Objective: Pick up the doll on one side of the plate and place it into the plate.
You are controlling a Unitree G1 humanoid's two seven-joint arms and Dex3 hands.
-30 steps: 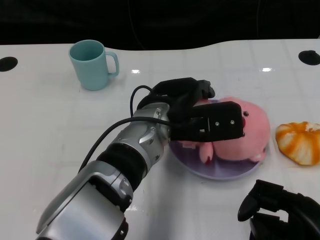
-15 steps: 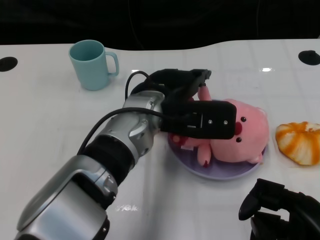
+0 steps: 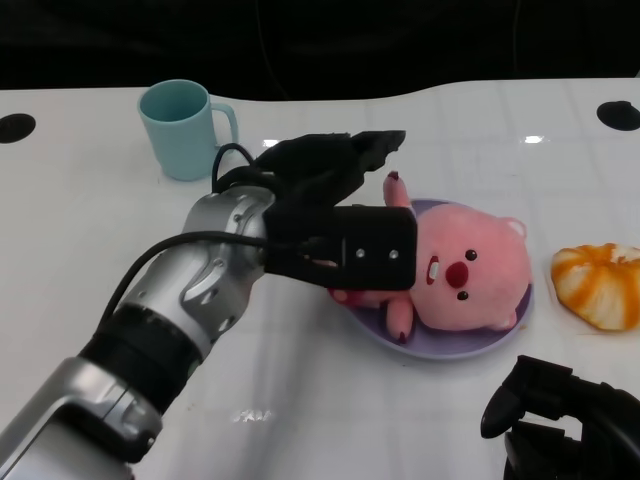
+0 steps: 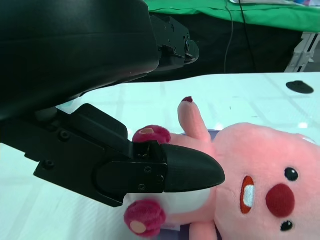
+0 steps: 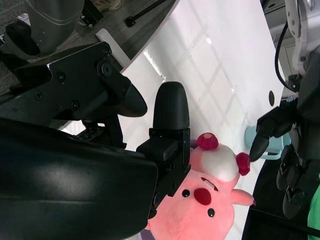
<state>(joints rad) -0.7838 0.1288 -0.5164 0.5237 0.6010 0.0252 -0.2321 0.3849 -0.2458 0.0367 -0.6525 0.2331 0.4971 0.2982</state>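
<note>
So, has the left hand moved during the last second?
Yes. The left hand has drawn back toward the teal mug, uncovering the doll on the plate.

I read this as a robotics lab set up for recording: a plain white worktop [image 3: 90,250] against a black backdrop [image 3: 320,40], green cloth [image 4: 250,7] hung beyond it at 12 o'clock, and loose cables [image 4: 235,35] trailing down there.
</note>
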